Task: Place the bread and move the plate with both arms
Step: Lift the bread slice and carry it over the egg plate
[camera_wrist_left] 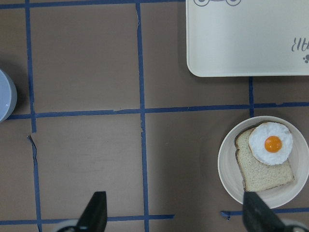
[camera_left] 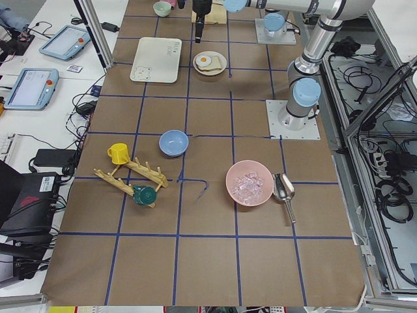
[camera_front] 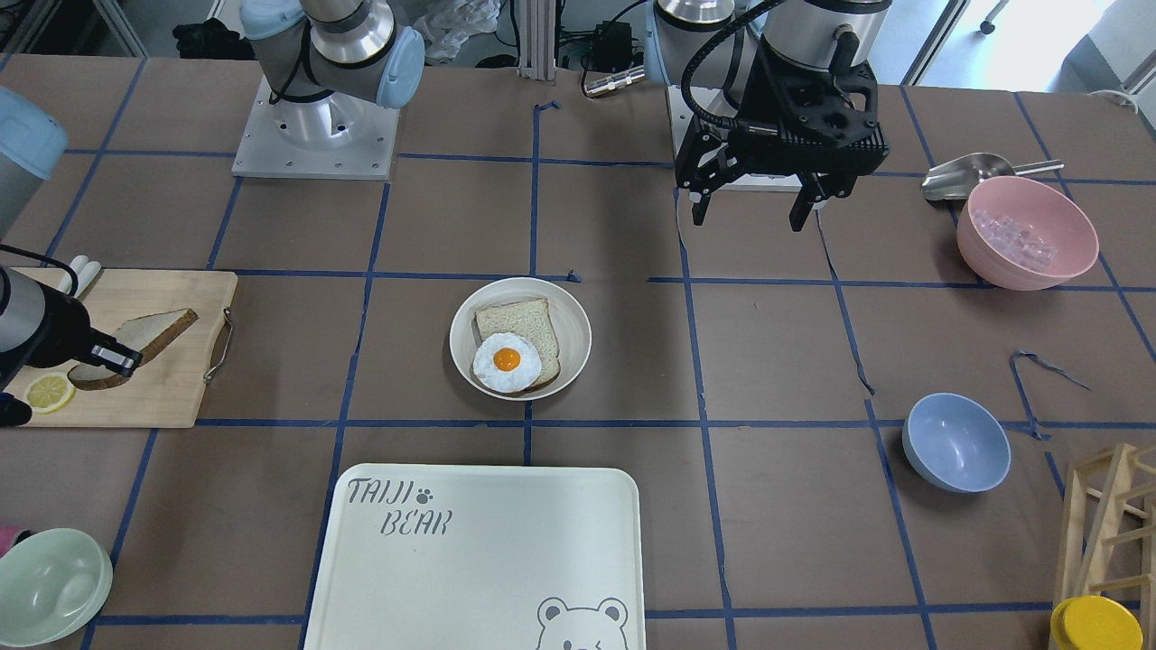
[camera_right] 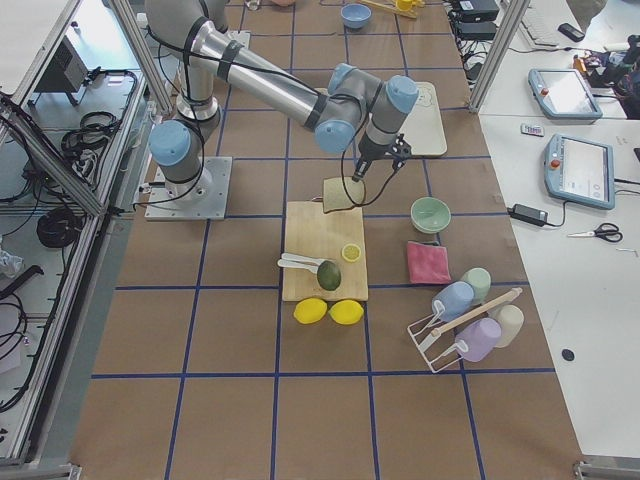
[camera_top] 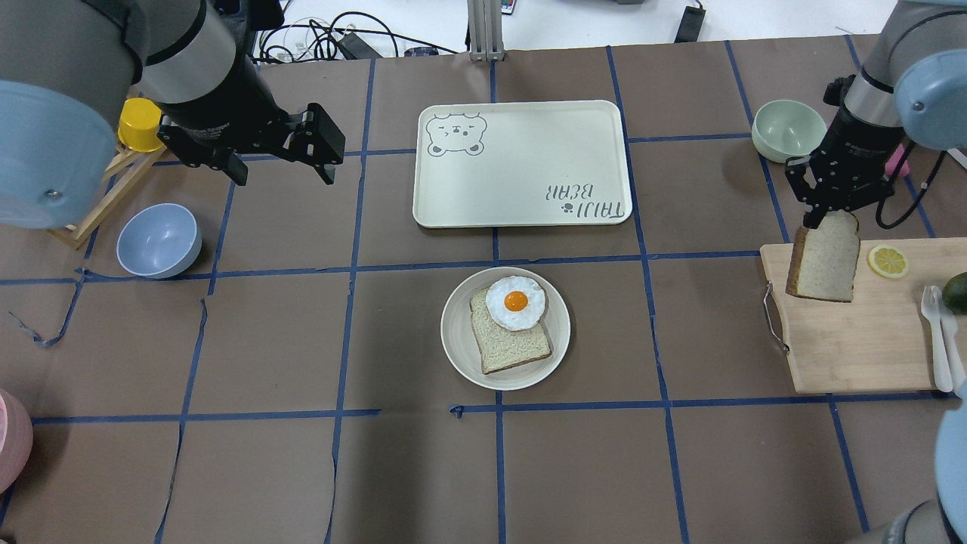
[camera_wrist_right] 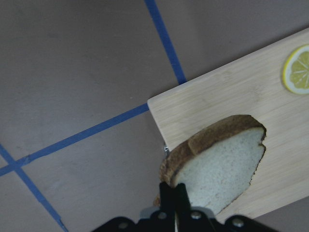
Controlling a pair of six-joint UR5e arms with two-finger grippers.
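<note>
My right gripper [camera_top: 827, 208] is shut on the top edge of the bread [camera_top: 825, 261], a dark-crusted speckled slice. The slice hangs tilted over the far-left part of the wooden cutting board [camera_top: 854, 340]. The right wrist view shows the fingers [camera_wrist_right: 168, 195] pinching the bread [camera_wrist_right: 217, 169] by its crust. The round cream plate [camera_top: 453, 332] sits at the table's middle. It holds a paler slice [camera_top: 514, 347] with a fried egg [camera_top: 515, 302] on top. My left gripper [camera_top: 283, 170] is open and empty, hovering far to the plate's left, which also shows in the left wrist view [camera_wrist_left: 227, 164].
The bear-print tray [camera_top: 521, 162] lies just beyond the plate. A lemon slice [camera_top: 888, 261] and white cutlery [camera_top: 937, 332] lie on the board. A blue bowl [camera_top: 159, 240] and a yellow cup [camera_top: 140, 125] stand at the left, a green bowl [camera_top: 789, 130] at the right.
</note>
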